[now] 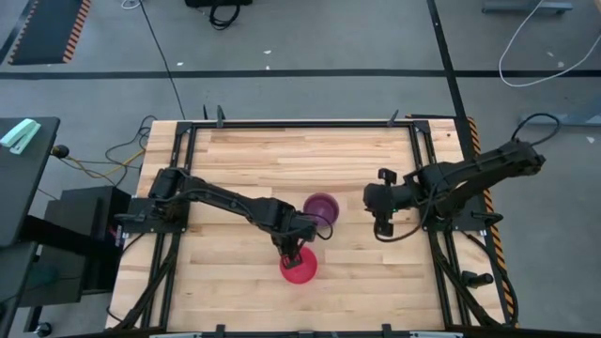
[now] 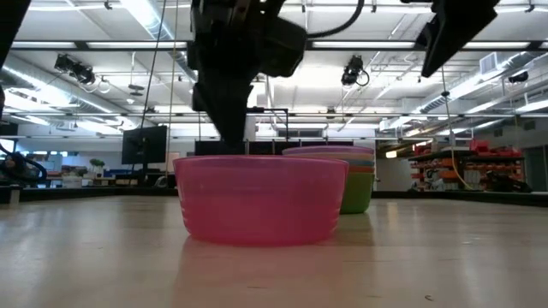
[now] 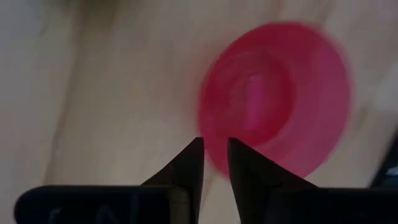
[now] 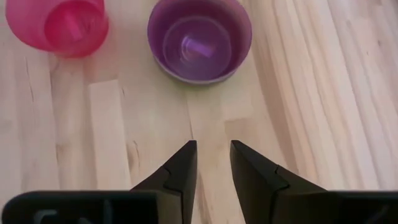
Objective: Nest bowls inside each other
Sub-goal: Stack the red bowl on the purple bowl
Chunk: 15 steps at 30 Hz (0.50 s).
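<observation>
A magenta-pink bowl stands upright on the wooden table near its front edge, and it is the nearest bowl in the low view. Just behind it stands a stack of nested bowls. The stack has a purple bowl on top and a green one at the bottom. My left gripper points down over the pink bowl's far-left rim, with a narrow gap between its fingertips. My right gripper hangs open above bare wood, to the right of the stack.
Black frame rails run along the table's left and right sides, under both arm bases. Bare wood lies beyond the stack toward the far edge. More bare wood lies right of the pink bowl.
</observation>
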Motion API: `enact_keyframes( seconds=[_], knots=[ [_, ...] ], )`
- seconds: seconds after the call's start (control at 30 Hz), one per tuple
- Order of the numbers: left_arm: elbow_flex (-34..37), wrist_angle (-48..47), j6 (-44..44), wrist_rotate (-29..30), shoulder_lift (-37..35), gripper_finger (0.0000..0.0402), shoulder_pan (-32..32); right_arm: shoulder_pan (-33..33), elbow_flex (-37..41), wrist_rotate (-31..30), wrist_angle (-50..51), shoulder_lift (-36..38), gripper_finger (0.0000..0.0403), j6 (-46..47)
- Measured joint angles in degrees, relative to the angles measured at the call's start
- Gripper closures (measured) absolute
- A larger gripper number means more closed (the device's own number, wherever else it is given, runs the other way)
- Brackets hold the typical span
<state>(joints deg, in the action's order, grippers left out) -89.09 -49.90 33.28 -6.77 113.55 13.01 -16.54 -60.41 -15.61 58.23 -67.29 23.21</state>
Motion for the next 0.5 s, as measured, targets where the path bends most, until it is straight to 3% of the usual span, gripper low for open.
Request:
enact_keyframes(
  seconds=[0.5],
  knots=[
    [0.6,2.4,0.5,1.2,2.7,0.0313,0.9,-1.7,2.1,-1.3,-0.8,-0.2,0.0299,2.1]
  ],
)
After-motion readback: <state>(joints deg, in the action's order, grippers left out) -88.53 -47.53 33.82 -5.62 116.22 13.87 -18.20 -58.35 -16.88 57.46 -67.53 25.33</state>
